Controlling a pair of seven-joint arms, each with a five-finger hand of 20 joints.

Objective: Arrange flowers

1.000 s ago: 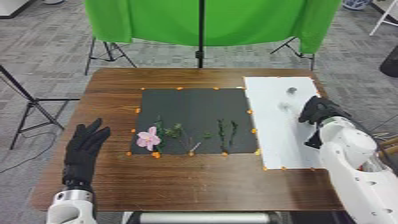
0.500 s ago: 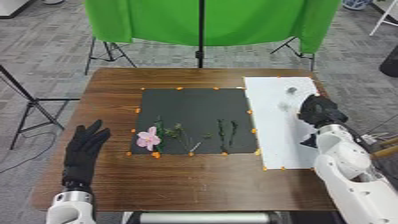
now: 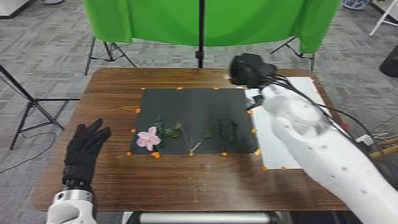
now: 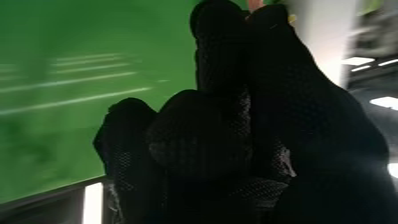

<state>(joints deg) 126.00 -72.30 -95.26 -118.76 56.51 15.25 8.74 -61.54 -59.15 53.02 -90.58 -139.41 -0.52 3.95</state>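
Now the right hand [image 3: 251, 70] has swung over by the black mat [image 3: 191, 107]. A pink flower [image 3: 149, 138] and green stems [image 3: 222, 132] lie there, but more seems left to do. The left hand [image 3: 82, 150] has straight fingers, a bit apart. In the right wrist view, fingertips seem to pinch a pink bit [image 4: 256, 4].

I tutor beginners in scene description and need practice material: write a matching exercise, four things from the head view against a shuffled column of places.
1. pink flower
2. green cloth
3. left hand
4. white sheet

A. beyond the far edge of the table
B. to the right of the black mat
C. on the black mat, toward its near left corner
D. to the left of the black mat

Pairs: 1-C, 2-A, 3-D, 4-B
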